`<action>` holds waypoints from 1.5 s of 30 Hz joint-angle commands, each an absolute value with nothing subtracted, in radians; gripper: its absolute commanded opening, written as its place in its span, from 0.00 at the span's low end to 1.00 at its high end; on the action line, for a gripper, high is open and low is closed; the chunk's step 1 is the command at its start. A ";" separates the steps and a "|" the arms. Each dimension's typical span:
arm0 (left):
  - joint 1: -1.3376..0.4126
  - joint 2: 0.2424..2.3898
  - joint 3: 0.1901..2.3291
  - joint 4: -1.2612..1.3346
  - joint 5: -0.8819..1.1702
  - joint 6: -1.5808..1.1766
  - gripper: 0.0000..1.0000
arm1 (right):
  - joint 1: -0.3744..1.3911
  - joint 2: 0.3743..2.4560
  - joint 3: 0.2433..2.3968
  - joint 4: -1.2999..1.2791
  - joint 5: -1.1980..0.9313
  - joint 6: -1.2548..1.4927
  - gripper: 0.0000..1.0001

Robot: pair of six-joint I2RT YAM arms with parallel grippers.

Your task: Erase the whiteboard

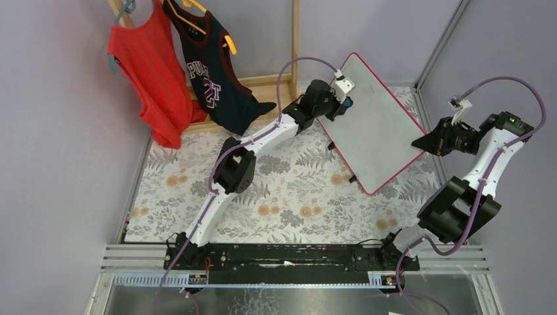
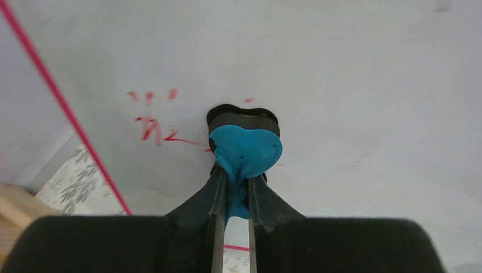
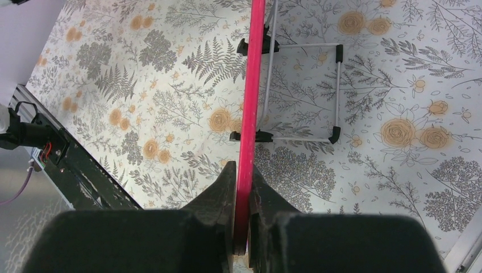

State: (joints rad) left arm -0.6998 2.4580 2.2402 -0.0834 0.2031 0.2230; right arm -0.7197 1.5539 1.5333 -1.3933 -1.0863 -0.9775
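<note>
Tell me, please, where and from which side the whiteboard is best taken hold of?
By its pink-red frame at the right edge, coming from the right, pinching across the board's thickness. The whiteboard is broad, flat and tilted on a wire stand, so only its edge fits a hand; the right hand grips there, leaving the face free for the blue eraser in the left hand.

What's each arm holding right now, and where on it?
The left gripper pinches the blue eraser by its narrow middle between its jaws. The right gripper has its jaws clamped on the pink-red frame edge of the whiteboard.
</note>
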 commanded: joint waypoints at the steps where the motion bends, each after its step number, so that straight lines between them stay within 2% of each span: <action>1: -0.631 2.499 2.265 -0.029 0.179 0.206 0.00 | -0.657 1.557 1.483 -1.471 -0.933 -1.139 0.00; 13: -0.571 2.511 2.237 -0.008 0.183 0.192 0.00 | -0.654 1.558 1.476 -1.471 -0.907 -1.146 0.00; 29: -0.643 2.431 2.250 0.056 0.194 0.170 0.00 | -0.644 1.551 1.462 -1.471 -0.898 -1.167 0.00; 45: -0.635 2.341 2.183 0.286 0.167 0.149 0.00 | -0.627 1.553 1.450 -1.472 -0.905 -1.167 0.00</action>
State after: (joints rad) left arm -0.6289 2.4161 2.2120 0.0883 0.1715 0.1692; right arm -0.6971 1.5322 1.5150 -1.3960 -1.0939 -1.0367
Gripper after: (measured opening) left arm 0.111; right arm 0.124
